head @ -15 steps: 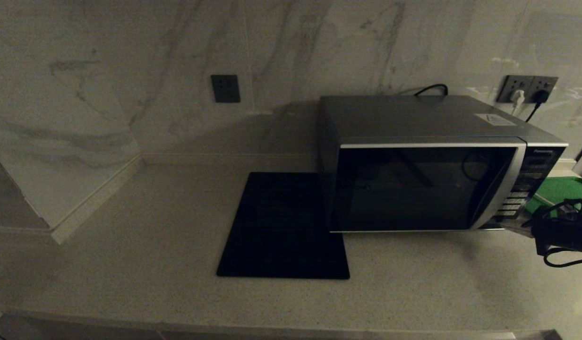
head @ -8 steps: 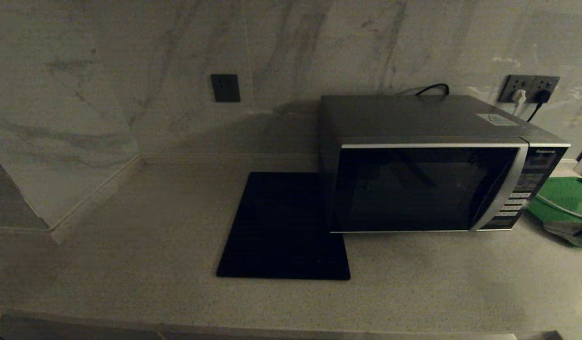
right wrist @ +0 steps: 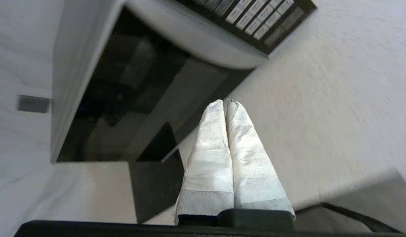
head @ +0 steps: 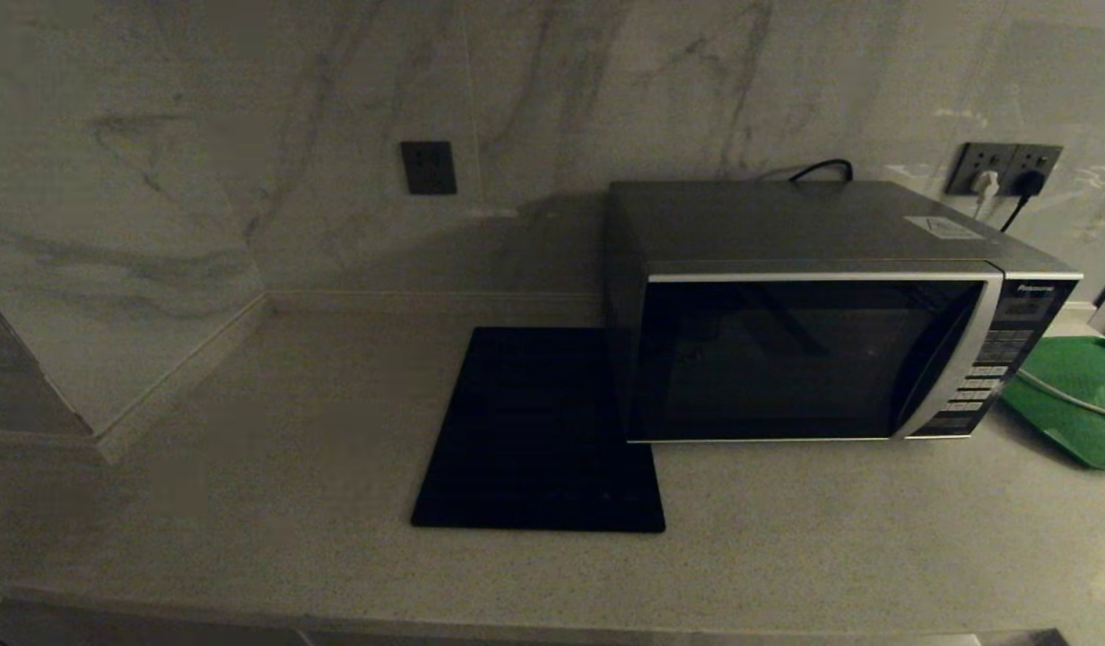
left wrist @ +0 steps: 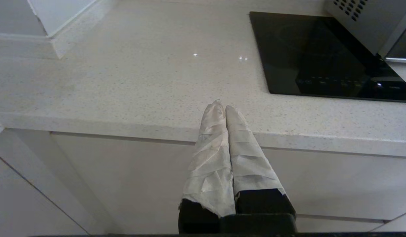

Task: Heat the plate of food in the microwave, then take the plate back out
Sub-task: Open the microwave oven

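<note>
The silver-grey microwave (head: 813, 314) stands on the counter at the right with its dark glass door closed; its button panel (head: 992, 368) faces me. The plate of food is out of view. Neither arm shows in the head view. My right gripper (right wrist: 224, 102) is shut and empty, hanging over the counter in front of the microwave (right wrist: 140, 82), near its button panel (right wrist: 252, 16). My left gripper (left wrist: 222, 106) is shut and empty, parked at the counter's front edge, left of the black cooktop (left wrist: 321, 56).
A flat black glass cooktop (head: 539, 431) lies on the counter against the microwave's left side. A green tray (head: 1077, 395) sits right of the microwave. Wall sockets (head: 1005, 170) with plugs are behind it. The marble wall steps out at the left (head: 113, 359).
My right arm, in view beside the button panel a second ago, has drawn back out of the head view to the right, uncovering the green tray. The microwave door stays closed.
</note>
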Available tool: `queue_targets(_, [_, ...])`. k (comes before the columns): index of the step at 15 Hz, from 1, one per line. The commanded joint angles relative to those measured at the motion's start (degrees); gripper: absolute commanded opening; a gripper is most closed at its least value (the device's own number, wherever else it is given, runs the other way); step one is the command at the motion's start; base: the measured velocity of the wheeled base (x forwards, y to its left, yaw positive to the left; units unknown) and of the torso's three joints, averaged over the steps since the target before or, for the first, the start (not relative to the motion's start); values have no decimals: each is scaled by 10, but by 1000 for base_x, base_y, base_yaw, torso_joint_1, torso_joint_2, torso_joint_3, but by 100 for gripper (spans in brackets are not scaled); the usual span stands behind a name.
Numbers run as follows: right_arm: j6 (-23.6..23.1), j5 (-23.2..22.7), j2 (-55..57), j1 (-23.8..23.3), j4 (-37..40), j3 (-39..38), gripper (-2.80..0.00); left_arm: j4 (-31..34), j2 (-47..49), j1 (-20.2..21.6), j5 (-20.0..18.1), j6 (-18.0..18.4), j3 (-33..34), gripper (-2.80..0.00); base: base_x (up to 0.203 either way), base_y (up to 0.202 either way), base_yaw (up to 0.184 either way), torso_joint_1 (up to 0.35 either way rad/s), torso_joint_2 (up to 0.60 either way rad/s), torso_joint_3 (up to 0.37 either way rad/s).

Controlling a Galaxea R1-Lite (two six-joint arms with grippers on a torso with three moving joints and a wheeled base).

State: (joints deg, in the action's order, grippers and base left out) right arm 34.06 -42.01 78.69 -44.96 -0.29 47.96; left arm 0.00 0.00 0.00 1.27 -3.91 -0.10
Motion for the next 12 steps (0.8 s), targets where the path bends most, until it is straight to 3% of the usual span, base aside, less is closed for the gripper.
queue_targets(1, [-16,37,-119,13,188,73,-280,0,0,0,0,0,0,-280,0,0,0,0,0,0])
queue_targets(3, [-32,101,-150,59,307,148,-280,0,0,0,0,0,0,-280,0,0,0,0,0,0])
queue_targets(4, [-37,146,-160,104,350,177,-280,0,0,0,0,0,0,-280,0,0,0,0,0,0])
queue_targets(8, [-48,426,-232,316,436,244,-280,0,0,0,0,0,0,-280,0,0,0,0,0,0])
queue_targets(10, [-63,491,-307,360,453,251,-280,0,0,0,0,0,0,-280,0,0,0,0,0,0])
queue_targets(12, [-77,521,-379,392,490,245,-280,0,0,0,0,0,0,-280,0,0,0,0,0,0])
